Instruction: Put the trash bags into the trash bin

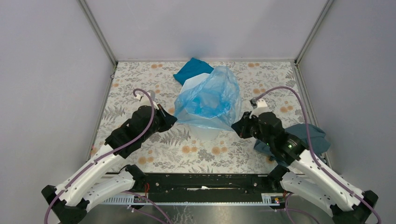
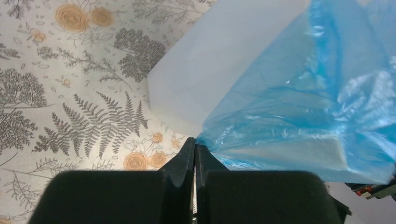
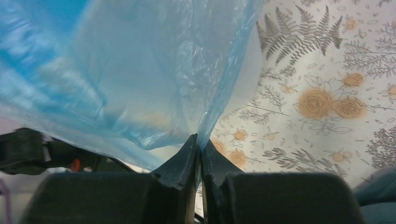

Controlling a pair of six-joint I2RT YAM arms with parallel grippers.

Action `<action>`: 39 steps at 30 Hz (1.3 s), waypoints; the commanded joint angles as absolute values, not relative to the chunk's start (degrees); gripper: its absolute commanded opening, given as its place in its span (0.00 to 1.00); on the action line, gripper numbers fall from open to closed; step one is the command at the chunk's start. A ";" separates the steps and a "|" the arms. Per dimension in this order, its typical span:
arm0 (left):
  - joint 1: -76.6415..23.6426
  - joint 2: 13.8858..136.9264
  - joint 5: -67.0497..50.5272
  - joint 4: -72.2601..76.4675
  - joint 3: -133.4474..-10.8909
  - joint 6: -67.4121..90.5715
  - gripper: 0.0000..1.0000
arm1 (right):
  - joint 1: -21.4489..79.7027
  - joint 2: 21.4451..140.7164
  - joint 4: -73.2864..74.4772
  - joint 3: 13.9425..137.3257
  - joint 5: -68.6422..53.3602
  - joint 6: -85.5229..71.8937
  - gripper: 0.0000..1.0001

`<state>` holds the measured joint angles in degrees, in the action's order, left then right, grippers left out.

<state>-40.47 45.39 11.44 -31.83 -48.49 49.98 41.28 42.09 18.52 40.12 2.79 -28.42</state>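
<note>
The left gripper [image 2: 194,142] and right gripper [image 3: 200,140] each pinch shut on opposite edges of the bag [image 2: 303,107] draped over the bin [image 2: 210,70]; best lowered evenly, mouth kept spread.

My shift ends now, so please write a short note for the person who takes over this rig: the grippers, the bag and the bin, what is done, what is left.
Grippers: the left gripper is shut on one edge of the trash bag. The right gripper pinches the opposite edge, jaws nearly together.
Things: the trash bag is spread over the top of the upright trash bin, mid-table, with film hanging outside the wall.
Done: bag brought onto the bin.
Left: probably work it down inside, then release.
</note>
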 commanded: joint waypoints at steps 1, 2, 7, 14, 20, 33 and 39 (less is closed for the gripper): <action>-40.60 46.40 12.28 -28.89 -47.92 50.50 0.00 | 41.57 43.92 20.27 43.93 5.20 -22.61 0.17; -40.58 46.15 12.44 -29.54 -48.41 50.11 0.03 | 41.57 43.49 20.89 44.65 4.51 -22.02 0.21; -40.59 42.46 12.22 -36.07 -52.57 47.44 0.40 | 41.59 38.97 29.98 50.68 5.51 -21.56 0.48; -40.53 36.97 7.77 -43.31 -63.90 36.73 0.92 | 41.57 37.45 33.86 57.06 17.85 -23.66 0.72; -40.59 50.41 5.07 -44.12 -80.29 29.12 0.99 | 41.03 50.61 32.61 70.76 16.66 -20.94 0.78; -45.18 74.24 5.72 -44.07 -97.25 16.04 0.99 | 13.37 68.53 19.58 81.81 -33.74 -17.49 0.81; -46.20 76.77 14.80 -45.53 -97.17 15.07 0.85 | 13.18 73.11 9.12 77.90 -41.76 -21.70 0.61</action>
<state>-46.28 77.01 7.81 -46.63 -94.21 17.54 13.52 71.94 18.31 79.22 -32.82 -19.31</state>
